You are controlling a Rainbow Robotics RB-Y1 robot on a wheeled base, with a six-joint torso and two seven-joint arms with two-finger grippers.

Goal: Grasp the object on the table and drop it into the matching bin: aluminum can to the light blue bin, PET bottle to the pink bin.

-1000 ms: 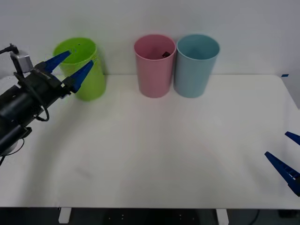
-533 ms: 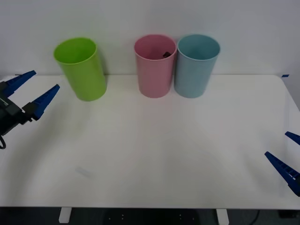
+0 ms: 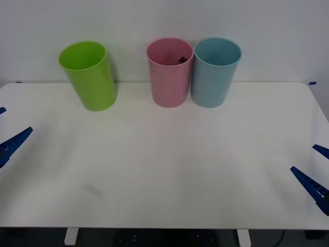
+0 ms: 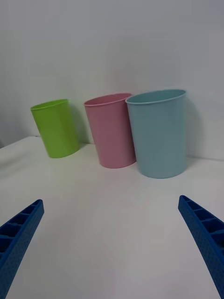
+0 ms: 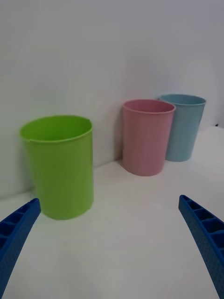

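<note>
- At the left edge of the surface (image 3: pixel 164 170), your left hand (image 3: pixel 7 135) is raised high with its blue fingers (image 3: pixel 15 141) spread wide apart and nothing between them.
- From the left wrist view you see that same left hand (image 5: pixel 112 243) released, one ribbed finger at each lower corner and bare white surface (image 5: pixel 126 233) between them.
- Just ahead of it in that view stands the lime green bin (image 5: pixel 59 166), nearest to it, with the pink bin (image 5: pixel 147 136) farther off and the light blue bin (image 5: pixel 183 126) beyond that.
- At the right edge of the surface, your right hand (image 3: pixel 317 172) is likewise released, its fingers (image 3: pixel 308 184) apart and holding nothing.
- From the right wrist view the right hand (image 4: pixel 112 243) shows one finger at each lower corner, with the light blue bin (image 4: pixel 158 133) closest, the pink bin (image 4: pixel 112 130) just beside it and the lime green bin (image 4: pixel 56 127) farthest.
- Along the back of the surface, you find the lime green bin (image 3: pixel 88 74) standing apart on the left, leaning a little.
- Near the middle, the pink bin (image 3: pixel 169 71) and the light blue bin (image 3: pixel 216 71) stand upright side by side, touching or nearly so.
- Inside the pink bin, a small dark shape at the far inner wall is the PET bottle (image 3: pixel 182 59); you can see little more of it than its black top.
</note>
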